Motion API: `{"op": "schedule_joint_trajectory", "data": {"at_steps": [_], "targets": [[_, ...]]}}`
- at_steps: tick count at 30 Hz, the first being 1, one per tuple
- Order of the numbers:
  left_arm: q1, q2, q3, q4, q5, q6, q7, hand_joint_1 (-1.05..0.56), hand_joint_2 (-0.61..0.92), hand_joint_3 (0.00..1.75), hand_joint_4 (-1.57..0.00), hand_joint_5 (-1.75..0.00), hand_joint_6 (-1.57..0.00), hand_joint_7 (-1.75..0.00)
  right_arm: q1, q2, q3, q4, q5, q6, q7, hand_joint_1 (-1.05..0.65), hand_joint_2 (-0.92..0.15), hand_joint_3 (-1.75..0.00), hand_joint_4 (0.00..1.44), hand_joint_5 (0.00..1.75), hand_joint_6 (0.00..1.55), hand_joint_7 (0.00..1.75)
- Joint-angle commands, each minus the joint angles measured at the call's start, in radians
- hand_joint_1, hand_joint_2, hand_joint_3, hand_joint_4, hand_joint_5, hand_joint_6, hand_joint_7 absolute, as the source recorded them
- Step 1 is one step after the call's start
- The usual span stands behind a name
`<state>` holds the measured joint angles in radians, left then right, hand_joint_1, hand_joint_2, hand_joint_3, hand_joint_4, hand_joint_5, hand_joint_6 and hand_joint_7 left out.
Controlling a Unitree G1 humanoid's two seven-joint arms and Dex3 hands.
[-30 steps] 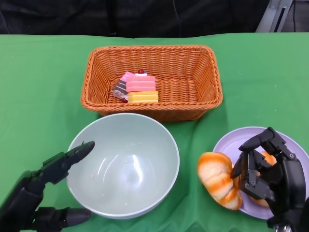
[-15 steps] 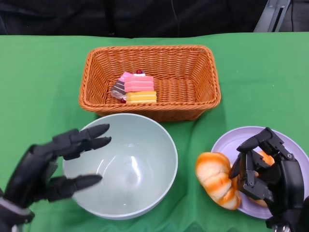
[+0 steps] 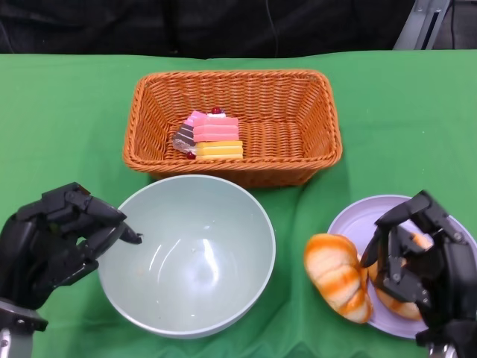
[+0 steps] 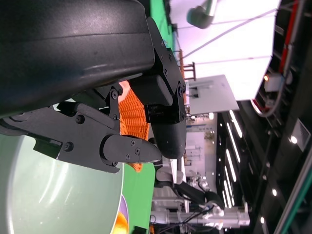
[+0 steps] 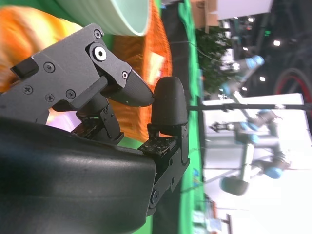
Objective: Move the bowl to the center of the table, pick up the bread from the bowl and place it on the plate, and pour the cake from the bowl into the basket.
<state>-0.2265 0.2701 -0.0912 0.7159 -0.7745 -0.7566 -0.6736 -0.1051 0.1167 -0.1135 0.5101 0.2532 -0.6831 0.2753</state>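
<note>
Now the left hand (image 3: pixel 52 242) curls empty beside the bowl (image 3: pixel 186 253); the right hand (image 3: pixel 417 257) arches over the plate (image 3: pixel 358 216), perhaps touching bread (image 3: pixel 337 277).

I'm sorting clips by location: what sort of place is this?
Probably a robotics lab or demo hall: a green-covered table set with toy food, another robot arm in the background, and overhead lights.

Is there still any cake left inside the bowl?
No. In the head view the bowl is empty, and the cake lies in the basket.
</note>
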Motion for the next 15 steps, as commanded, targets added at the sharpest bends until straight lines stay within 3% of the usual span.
{"op": "schedule_joint_trajectory", "data": {"at_steps": [1,9,15], "targets": [[-0.017,-0.026,0.085,0.050,0.069,0.022,-0.025,-0.18,0.92,0.29,-0.70,-1.37,-0.82,-1.01,0.022,-0.006,-0.013,-0.064,0.000,0.013,-0.030,-0.18,-0.57,-1.20,0.86,1.75,0.57,1.74],[-0.049,-0.092,0.203,0.149,0.213,0.017,-0.057,-0.16,0.92,0.30,-0.72,-1.34,-0.86,-0.96,0.061,-0.014,0.004,-0.170,0.001,0.026,-0.027,-0.18,-0.60,-1.14,0.87,1.75,0.57,1.74],[-0.057,-0.128,0.249,0.194,0.295,-0.035,-0.063,-0.10,0.92,0.38,-0.75,-1.45,-0.87,-1.07,0.093,-0.035,0.021,-0.247,0.024,0.069,0.013,-0.17,-0.59,-1.19,0.84,1.75,0.54,1.74]]}}
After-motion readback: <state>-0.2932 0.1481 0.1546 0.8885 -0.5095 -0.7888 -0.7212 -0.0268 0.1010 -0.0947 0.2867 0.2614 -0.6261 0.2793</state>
